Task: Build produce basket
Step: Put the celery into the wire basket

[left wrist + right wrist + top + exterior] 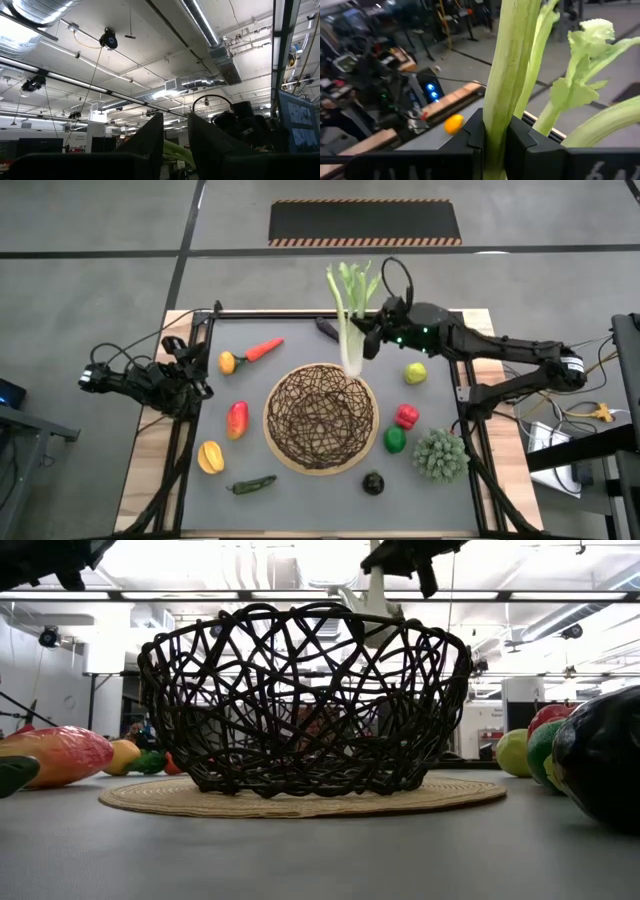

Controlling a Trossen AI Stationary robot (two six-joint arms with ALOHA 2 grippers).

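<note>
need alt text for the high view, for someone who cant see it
Seen from above, the right tool holds a celery stalk over the far rim of an empty wicker basket at the table's centre. Toy produce lies scattered around it; the left arm waits at the table's left edge.

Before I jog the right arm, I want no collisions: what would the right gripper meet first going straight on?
Probably nothing: past the right gripper, shut on the celery, the left arm sits farther across, depth unclear.

Open room inside the basket (320, 420), except at the far rim, where the celery (350, 330) hangs down. Crowded on both sides: red pepper (237, 419) left, lime (395, 439) right. Bare mat along the near edge.
</note>
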